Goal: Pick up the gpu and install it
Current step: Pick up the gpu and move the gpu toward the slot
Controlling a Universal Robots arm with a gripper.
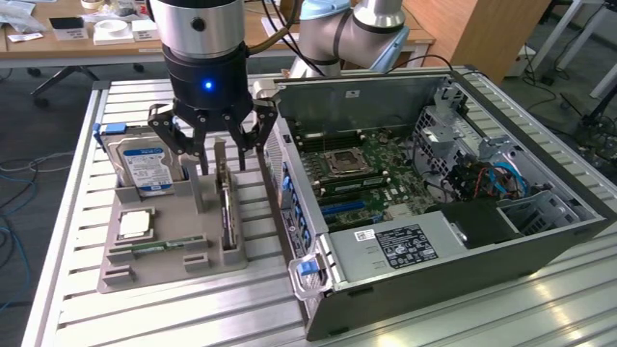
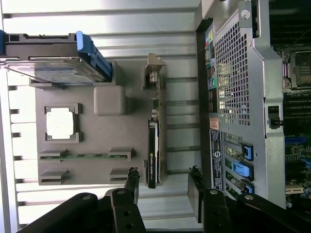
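Note:
The gpu (image 1: 227, 210) stands on its edge in a slot of the grey holder tray (image 1: 164, 271), a thin dark card seen edge-on in the wrist view (image 2: 153, 155). My gripper (image 1: 221, 165) hangs open directly above it, one finger on each side of the card's upper end, not touching it. In the wrist view the gripper (image 2: 163, 180) straddles the card's line with black fingers (image 2: 131, 187) spread wide. The open computer case (image 1: 434, 188) lies to the exterior view's right, its motherboard (image 1: 362, 173) exposed.
On the tray a silver hard drive (image 1: 144, 165) with a blue-white label stands upright, with a CPU (image 1: 134, 223) lying flat and a green memory stick (image 1: 159, 246) standing on its long edge. The case's rear panel (image 2: 233, 97) sits close beside the tray. A slatted metal table (image 1: 144, 318) carries everything.

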